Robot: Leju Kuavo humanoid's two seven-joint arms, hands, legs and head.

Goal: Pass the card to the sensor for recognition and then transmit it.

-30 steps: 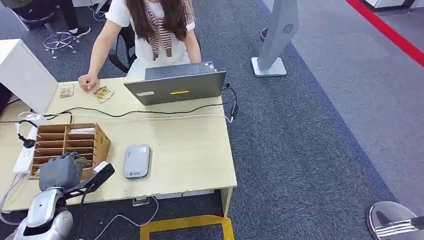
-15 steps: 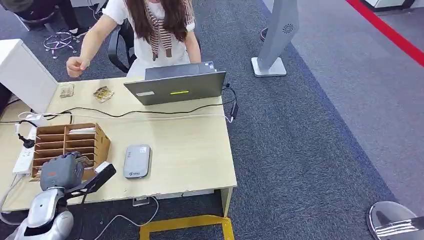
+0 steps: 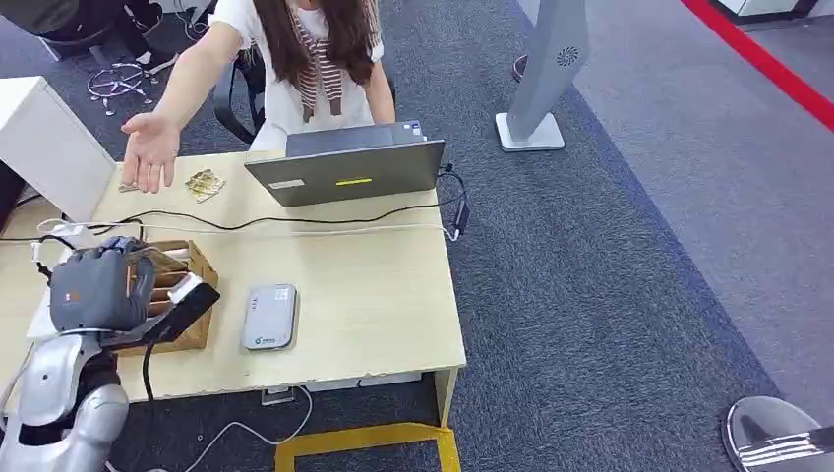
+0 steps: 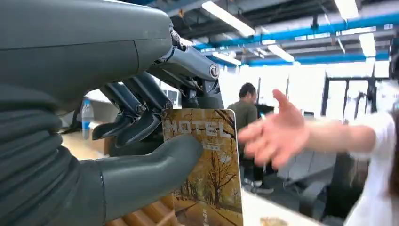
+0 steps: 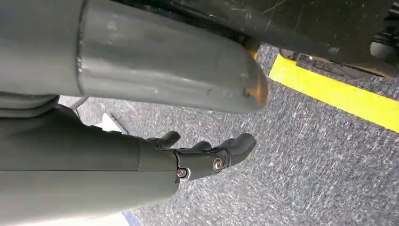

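The left robot hand [image 4: 141, 155] is clamped on a glossy hotel key card printed with autumn trees [image 4: 207, 165], thick grey thumb pressed on its face and dark fingers [image 4: 136, 125] behind it; in the head view this left robot hand [image 3: 98, 287] is raised above the brown wooden slotted card rack [image 3: 192, 264] at the left of the pale wooden worktop [image 3: 364, 295]; the card stands roughly upright, above the rack; just beside the rack lies the flat grey card sensor with rounded corners [image 3: 269, 317], apart from the card; a person's open hand [image 3: 149, 149] reaches out palm up over the far left corner of the worktop, near two small cards [image 3: 203, 183] lying there; a grey laptop [image 3: 344, 172] stands open at the far edge; the right robot hand [image 5: 207, 153] hangs over grey carpet [image 5: 306, 179] beside a yellow floor stripe [image 5: 339, 99], fingers loosely apart, holding nothing.
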